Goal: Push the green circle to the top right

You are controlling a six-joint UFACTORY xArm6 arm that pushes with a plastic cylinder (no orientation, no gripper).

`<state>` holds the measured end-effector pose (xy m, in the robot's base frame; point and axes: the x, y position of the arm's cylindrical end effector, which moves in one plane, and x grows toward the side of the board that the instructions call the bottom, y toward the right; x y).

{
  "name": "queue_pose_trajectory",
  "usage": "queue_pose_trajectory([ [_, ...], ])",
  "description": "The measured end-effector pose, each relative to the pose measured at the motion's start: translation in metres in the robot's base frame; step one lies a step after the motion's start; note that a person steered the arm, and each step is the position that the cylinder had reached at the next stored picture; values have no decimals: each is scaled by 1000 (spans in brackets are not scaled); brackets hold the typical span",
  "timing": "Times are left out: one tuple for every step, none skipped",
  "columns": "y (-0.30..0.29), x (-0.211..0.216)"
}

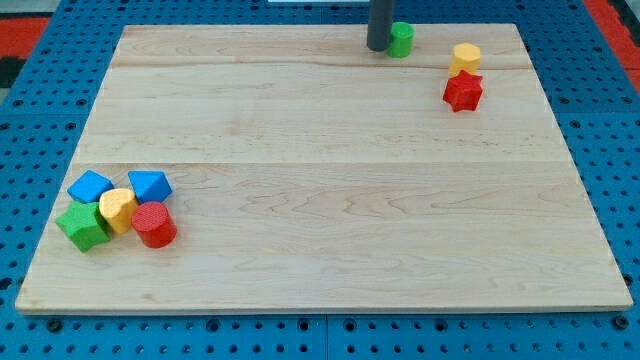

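Note:
The green circle (pixel 402 39) stands near the board's top edge, right of the middle. My tip (pixel 379 47) is the end of a dark rod coming down from the view's top. It touches the green circle's left side. The top right corner of the wooden board (pixel 330 170) lies further to the right of the circle.
A yellow hexagon block (pixel 465 57) and a red star block (pixel 463 91) sit right of the green circle. At the bottom left lie a cluster: two blue blocks (pixel 90 185) (pixel 149 184), a yellow heart (pixel 117 209), a green star (pixel 82 226), a red cylinder (pixel 154 224).

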<state>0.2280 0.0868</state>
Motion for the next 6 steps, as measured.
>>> queue_pose_trajectory([
  [26,-8],
  [32,-4],
  [-7,-7],
  [-5,-34],
  [22,-32],
  [60,-32],
])
